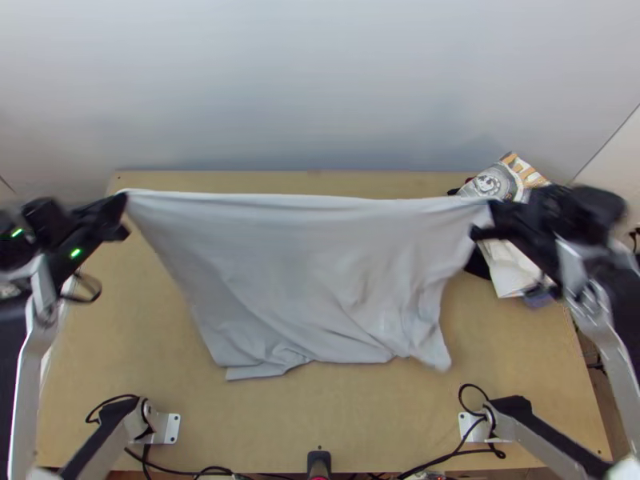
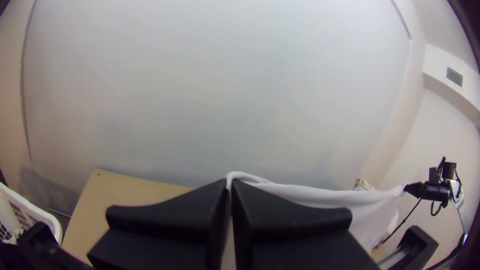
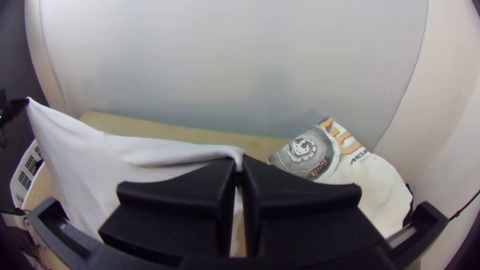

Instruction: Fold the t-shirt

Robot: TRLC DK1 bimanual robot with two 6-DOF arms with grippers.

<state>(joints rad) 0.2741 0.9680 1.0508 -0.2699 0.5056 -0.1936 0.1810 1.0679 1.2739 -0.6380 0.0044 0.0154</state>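
A plain white t-shirt [image 1: 312, 272] hangs stretched between both grippers in the top view, its upper edge nearly straight and its lower part bunched in folds at the table. My left gripper [image 1: 122, 210] holds its upper left corner, and my right gripper [image 1: 485, 218] holds the upper right corner. In the left wrist view, my left gripper [image 2: 229, 185] is shut on the cloth [image 2: 320, 194]. The right wrist view has my right gripper [image 3: 239, 167] shut on the other end of the shirt [image 3: 150, 155].
Folded printed garments [image 1: 504, 256] lie at the table's back right, beneath the right gripper's side. A white basket [image 2: 30, 215] stands beyond the table's left side. Bare wood [image 1: 320, 424] shows along the near part of the table.
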